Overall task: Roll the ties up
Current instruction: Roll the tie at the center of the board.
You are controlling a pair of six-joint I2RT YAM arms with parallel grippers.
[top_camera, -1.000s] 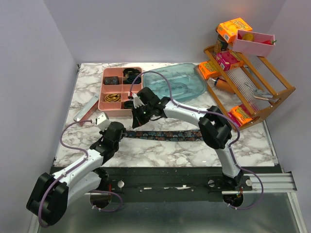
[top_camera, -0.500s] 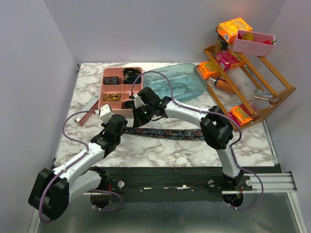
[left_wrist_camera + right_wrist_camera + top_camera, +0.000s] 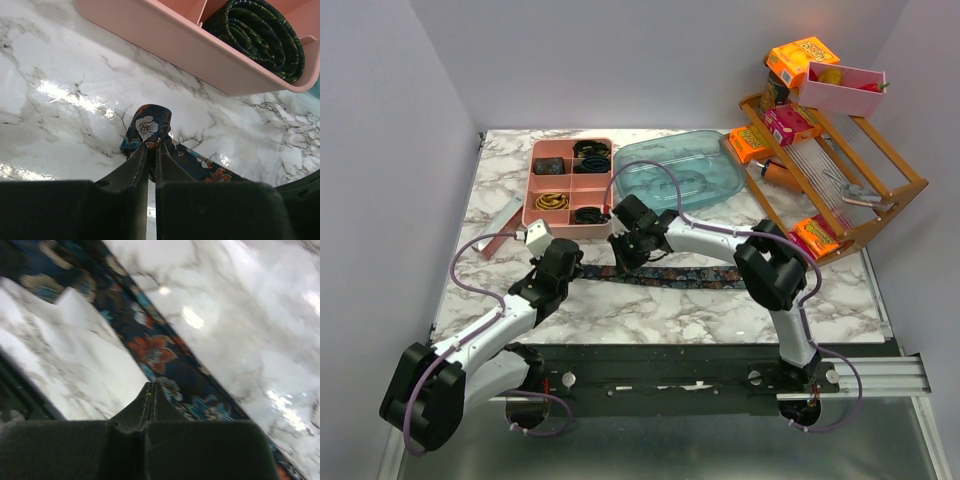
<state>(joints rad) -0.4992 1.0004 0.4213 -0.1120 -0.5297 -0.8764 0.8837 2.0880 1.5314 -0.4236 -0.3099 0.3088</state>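
A dark floral tie (image 3: 670,276) lies stretched left to right across the marble table (image 3: 620,310). My left gripper (image 3: 570,263) is shut on its left end. In the left wrist view the gripper (image 3: 151,146) pinches the fabric, and the tie's end (image 3: 150,124) folds up past the fingertips. My right gripper (image 3: 626,250) is shut and empty, just right of the left one over the tie. In the right wrist view its closed tips (image 3: 150,385) sit at the near edge of the tie (image 3: 160,350), which is blurred there.
A pink compartment tray (image 3: 535,215) behind the grippers holds several rolled ties, one showing in the left wrist view (image 3: 260,35). A blue-green plastic lid (image 3: 680,170) lies beside it. A wooden rack (image 3: 880,190) with snack packets stands at the right. A grey bar (image 3: 495,222) lies left.
My left gripper has moved right and away from me, carrying the tie's left end. My right gripper has come down from the tray's edge, nearer to me, onto the tie.
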